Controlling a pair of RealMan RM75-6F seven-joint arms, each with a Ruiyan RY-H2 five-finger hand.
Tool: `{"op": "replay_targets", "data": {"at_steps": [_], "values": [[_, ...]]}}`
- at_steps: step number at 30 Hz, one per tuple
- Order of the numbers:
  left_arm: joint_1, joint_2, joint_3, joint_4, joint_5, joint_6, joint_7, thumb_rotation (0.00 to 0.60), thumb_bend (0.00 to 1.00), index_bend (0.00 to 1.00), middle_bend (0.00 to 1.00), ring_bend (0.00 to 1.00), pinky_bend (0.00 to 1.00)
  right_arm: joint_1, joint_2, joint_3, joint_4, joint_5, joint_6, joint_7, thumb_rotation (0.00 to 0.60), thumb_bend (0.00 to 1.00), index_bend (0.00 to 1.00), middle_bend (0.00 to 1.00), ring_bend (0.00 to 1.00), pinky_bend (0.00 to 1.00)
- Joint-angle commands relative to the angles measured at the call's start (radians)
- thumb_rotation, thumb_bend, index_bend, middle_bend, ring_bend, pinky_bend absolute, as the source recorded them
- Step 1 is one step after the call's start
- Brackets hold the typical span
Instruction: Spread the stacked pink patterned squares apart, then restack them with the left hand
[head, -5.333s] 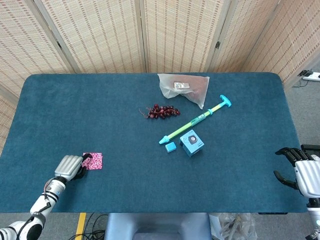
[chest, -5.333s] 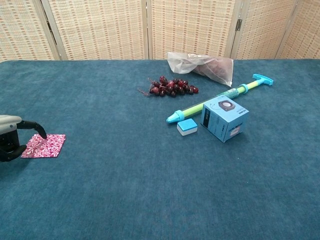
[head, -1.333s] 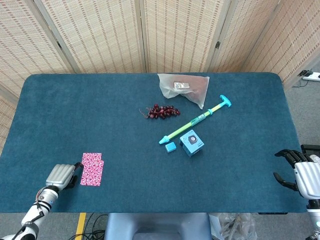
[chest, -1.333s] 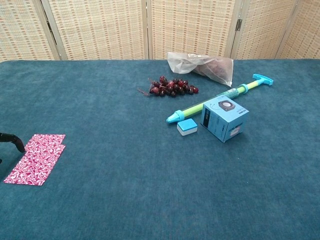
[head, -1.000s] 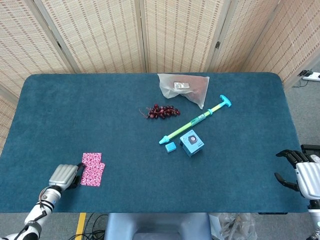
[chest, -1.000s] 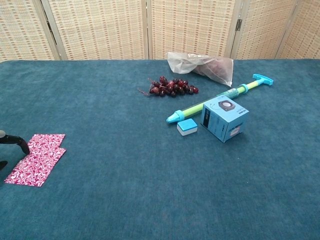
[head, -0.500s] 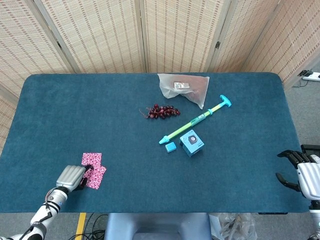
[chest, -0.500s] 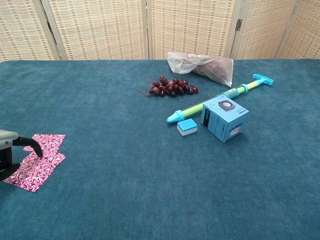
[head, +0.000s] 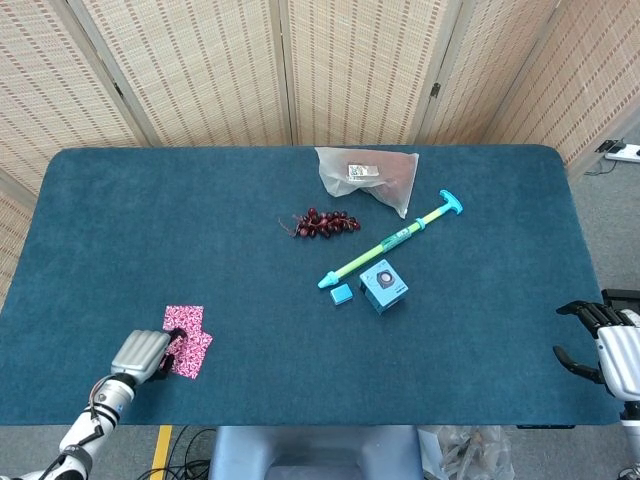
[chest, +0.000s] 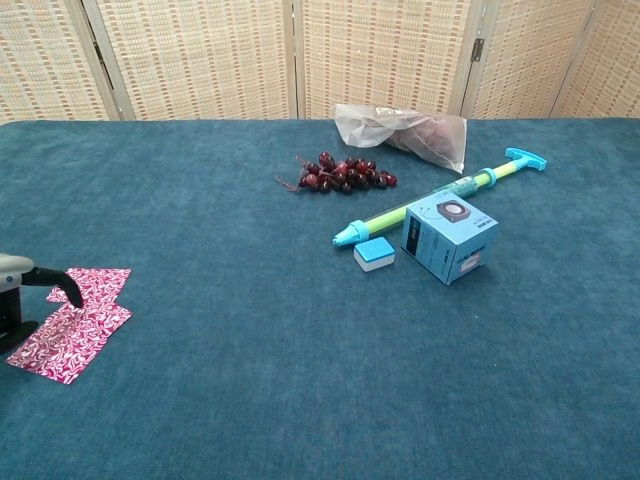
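Squares (head: 186, 338) lie near the counter's (head: 300, 230) front-left corner, two of them, partly overlapped: the near one is turned askew and covers the front part of the far one, which sits square to the counter's edges. They lie just to the right of the left hand (head: 142, 353), on its thumb side. That hand is far nearer than the right hand (head: 608, 350), which hangs off the front-right corner with fingers spread and holding nothing. The left hand's fingers are curled in, and the chest view shows one dark fingertip (chest: 72, 291) arched over the near square's left edge; whether it presses the square or hovers just above cannot be told, and nothing is pinched or lifted. The restack looks not yet begun: the near square would need to slide toward the far edge and turn back square to cover the other. Beyond, mid-counter, lie a blue box (head: 384, 287), a small blue block (head: 342, 294), a pump (head: 391, 239), grapes (head: 321, 223) and a bag (head: 370, 176).
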Motion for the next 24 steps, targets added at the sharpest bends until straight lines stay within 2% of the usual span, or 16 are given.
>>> {"op": "replay_targets", "data": {"at_steps": [1, 15, 24], "values": [[0.004, 0.010, -0.002, 0.013, -0.018, 0.003, -0.006, 0.600, 0.65, 0.27, 1.00, 0.99, 1.00, 0.000, 0.000, 0.000, 0.001, 0.000, 0.000, 0.001, 0.600, 0.28, 0.33, 0.34, 0.28, 0.32], [0.008, 0.009, 0.022, 0.024, -0.049, -0.006, 0.022, 0.600, 0.65, 0.27, 1.00, 0.99, 1.00, -0.003, -0.002, -0.003, 0.006, -0.005, 0.005, 0.007, 0.600, 0.28, 0.33, 0.34, 0.28, 0.32], [-0.010, -0.011, 0.028, -0.032, -0.008, -0.009, 0.050, 0.600, 0.65, 0.27, 1.00, 0.99, 1.00, -0.011, -0.002, -0.006, 0.012, -0.003, 0.012, 0.018, 0.600, 0.28, 0.33, 0.34, 0.28, 0.32]]}}
